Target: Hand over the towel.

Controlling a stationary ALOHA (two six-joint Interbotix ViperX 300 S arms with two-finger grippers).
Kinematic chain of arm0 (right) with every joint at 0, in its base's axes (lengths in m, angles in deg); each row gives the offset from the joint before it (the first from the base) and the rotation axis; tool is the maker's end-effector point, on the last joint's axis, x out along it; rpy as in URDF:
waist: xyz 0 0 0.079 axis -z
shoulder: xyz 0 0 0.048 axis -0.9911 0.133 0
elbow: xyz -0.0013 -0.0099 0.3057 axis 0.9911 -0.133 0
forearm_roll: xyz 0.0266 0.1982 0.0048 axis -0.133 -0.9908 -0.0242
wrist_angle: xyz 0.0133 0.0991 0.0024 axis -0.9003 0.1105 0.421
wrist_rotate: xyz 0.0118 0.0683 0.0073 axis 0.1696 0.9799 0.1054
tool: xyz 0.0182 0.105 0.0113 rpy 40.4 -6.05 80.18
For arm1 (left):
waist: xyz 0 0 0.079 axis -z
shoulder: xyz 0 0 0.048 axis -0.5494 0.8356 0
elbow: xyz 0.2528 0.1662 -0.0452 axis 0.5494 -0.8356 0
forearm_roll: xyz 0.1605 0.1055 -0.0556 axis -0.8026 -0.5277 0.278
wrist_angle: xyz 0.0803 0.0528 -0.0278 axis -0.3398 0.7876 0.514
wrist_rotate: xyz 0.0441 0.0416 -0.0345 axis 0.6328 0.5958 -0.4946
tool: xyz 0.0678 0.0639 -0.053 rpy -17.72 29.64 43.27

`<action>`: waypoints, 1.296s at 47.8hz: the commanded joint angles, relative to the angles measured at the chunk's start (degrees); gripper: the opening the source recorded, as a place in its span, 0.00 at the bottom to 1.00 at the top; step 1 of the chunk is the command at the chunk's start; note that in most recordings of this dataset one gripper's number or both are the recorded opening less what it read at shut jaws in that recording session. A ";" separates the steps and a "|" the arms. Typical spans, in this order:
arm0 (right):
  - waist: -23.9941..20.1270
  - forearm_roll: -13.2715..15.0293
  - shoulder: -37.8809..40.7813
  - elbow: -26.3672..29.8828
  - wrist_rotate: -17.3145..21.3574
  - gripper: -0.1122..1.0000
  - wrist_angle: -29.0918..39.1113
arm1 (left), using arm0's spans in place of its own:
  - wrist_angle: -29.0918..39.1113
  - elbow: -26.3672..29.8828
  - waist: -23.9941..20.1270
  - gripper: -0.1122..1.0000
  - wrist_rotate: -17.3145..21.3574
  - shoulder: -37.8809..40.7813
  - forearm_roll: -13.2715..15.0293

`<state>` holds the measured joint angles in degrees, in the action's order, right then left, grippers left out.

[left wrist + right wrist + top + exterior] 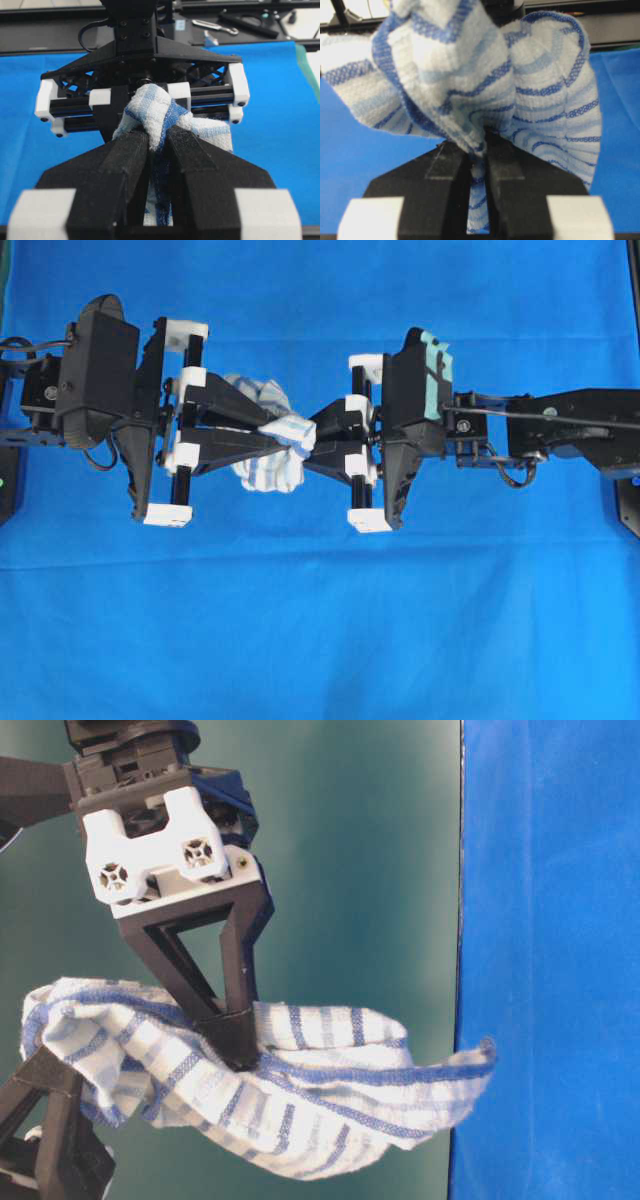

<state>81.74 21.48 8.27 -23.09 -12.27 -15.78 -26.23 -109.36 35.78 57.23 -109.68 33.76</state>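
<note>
- Blue sheet [320, 640] covers the surface; both arms meet over its middle, gripper to gripper, in the overhead view.
- Towel [268, 435], white with thin blue and grey stripes, hangs in the air between the two grippers, clear of the sheet. It is bunched, with loose folds spilling to either side of the grip line.
- Left gripper [285, 426]: fingers [132, 150] pressed nearly together, pinching a fold of the towel. The left wrist view shows cloth squeezed in the narrow gap and bulging out past the tips.
- Right gripper [318, 432]: fingers [445, 160] drawn in close on the opposite edge. The right wrist view shows a strip of striped cloth caught in the slit between them, the rest of the towel billowing above.
- Table-level view: one pair of fingers bites down into the top of the draped towel; a second gripper sits low at the left edge, under the cloth.
- Step in hand, by my reading: the exchange itself. Both grippers hold the towel at once, tips almost touching.
- Next move likely calls for the left fingers to spread and back straight off, leaving the right with the cloth.
- Risk: a fold snagging on the left tips as they withdraw, or the right's thin bite slipping.
</note>
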 commanded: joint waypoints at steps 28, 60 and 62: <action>-1.93 -0.35 -14.41 -10.37 0.26 0.18 0.00 | -0.62 -1.76 0.44 0.95 -0.44 -3.43 0.18; -2.20 -0.35 -25.93 -17.93 0.18 0.18 3.52 | -0.62 -5.80 0.44 0.95 -0.53 -9.40 0.18; -1.76 -0.35 -25.49 -17.67 0.18 0.18 3.69 | -0.62 -5.80 0.44 0.95 -0.53 -9.40 0.18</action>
<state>79.37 21.21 -17.66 -42.43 -12.10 -11.91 -26.41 -115.95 35.87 56.70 -118.82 33.76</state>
